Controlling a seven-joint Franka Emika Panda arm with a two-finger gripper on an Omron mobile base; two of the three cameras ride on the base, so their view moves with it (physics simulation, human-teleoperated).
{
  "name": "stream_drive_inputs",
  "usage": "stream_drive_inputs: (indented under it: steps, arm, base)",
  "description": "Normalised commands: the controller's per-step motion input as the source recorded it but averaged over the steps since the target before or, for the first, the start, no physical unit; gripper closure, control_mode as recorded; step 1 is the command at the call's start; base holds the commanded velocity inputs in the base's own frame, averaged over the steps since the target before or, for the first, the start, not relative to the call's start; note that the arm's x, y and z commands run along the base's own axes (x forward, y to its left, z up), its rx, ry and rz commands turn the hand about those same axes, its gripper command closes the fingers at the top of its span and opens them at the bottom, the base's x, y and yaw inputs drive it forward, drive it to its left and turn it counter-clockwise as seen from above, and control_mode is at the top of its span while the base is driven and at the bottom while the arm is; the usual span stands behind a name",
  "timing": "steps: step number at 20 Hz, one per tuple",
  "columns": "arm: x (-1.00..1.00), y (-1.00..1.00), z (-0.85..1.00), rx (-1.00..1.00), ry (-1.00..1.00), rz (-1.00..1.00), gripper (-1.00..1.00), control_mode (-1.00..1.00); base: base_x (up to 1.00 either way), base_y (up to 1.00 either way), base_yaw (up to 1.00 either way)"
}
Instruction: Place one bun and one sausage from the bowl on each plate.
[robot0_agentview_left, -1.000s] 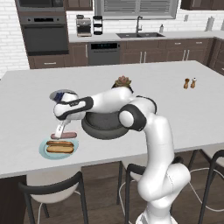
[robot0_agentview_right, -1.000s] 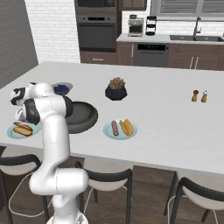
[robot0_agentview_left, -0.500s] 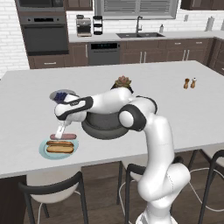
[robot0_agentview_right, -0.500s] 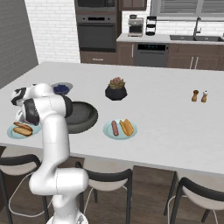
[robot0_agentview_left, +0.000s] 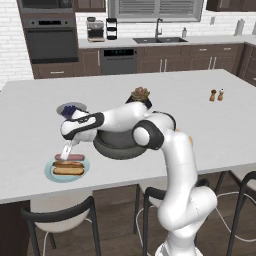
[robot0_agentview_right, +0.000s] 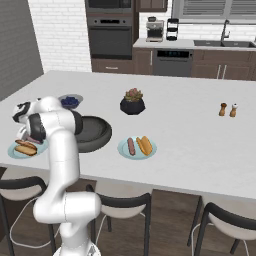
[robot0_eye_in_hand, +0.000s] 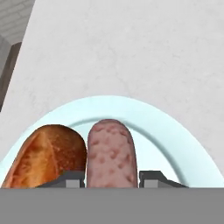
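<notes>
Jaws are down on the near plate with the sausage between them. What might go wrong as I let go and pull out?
The sausage lies right against the bun, so the widening gripper may shove the bun sideways. The plate is shallow, so a nudged sausage might roll toward its rim. Lifting before the jaws clear could drag the sausage up again.

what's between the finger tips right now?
The sausage: in the hand view the gripper straddles it, a finger tip on each side, over the plate, with the bun alongside.
</notes>
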Motion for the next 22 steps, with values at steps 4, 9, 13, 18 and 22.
stream_drive_inputs:
  steps: [4,9,13,18,22]
  arm:
    - [0.08,0.04,-0.12,0.01,0.01,0.0,-1.0,-1.0]
    - [0.0,0.0,0.0,0.0,0.01,0.0,-1.0,-1.0]
    - [0.0,0.0,0.0,0.0,0.0,0.0,-1.0,-1.0]
    - [-0.07,0.0,0.3,0.0,-0.01,0.0,-1.0,-1.0]
    - [-0.23,-0.21,0.67,0.0,-0.06,0.0,-1.0,-1.0]
  base:
    - [0.0,0.0,0.0]
    - [0.0,0.0,0.0]
    - [0.0,0.0,0.0]
    - [0.0,0.0,0.0]
    - [0.0,0.0,0.0]
